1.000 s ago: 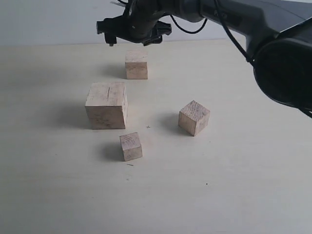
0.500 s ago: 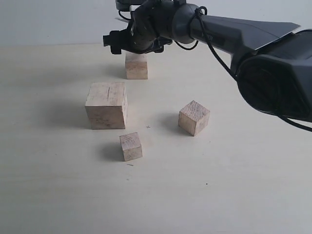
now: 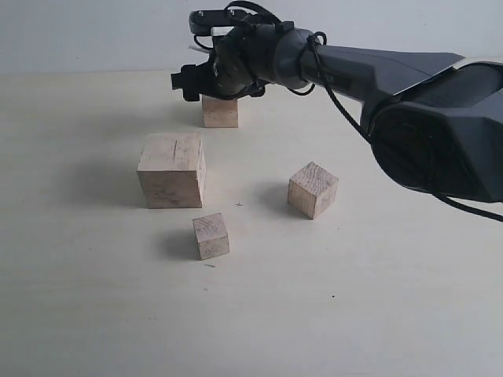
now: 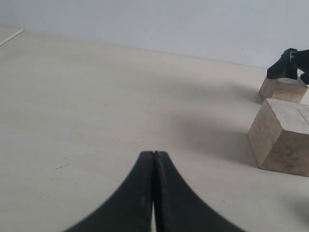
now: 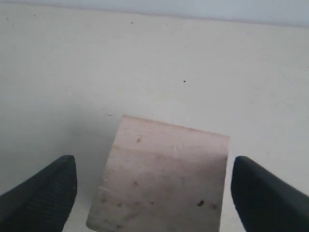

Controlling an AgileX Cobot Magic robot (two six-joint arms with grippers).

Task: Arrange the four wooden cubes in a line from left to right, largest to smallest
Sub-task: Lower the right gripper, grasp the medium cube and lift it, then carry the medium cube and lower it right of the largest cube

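Right claw [image 3: 220, 89] lower, astride far cube [image 3: 220, 113]

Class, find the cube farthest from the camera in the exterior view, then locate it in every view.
Exterior view: farthest cube, at the back, at the right gripper's fingers.
Left wrist view: cube beyond the largest cube, beside a dark fingertip.
Right wrist view: cube between both open fingers.
Shared landmark: those fingers.

You can see the largest cube [image 3: 171, 179], the smallest cube [image 3: 211, 236] and the two mid-sized cubes [image 3: 313, 189] are pale, unpainted, rough-grained wood on a smooth matt tabletop [image 3: 377, 314], while the fingers [image 5: 43, 193] of the right gripper [image 3: 222, 85] look like matt black, finely textured plastic.
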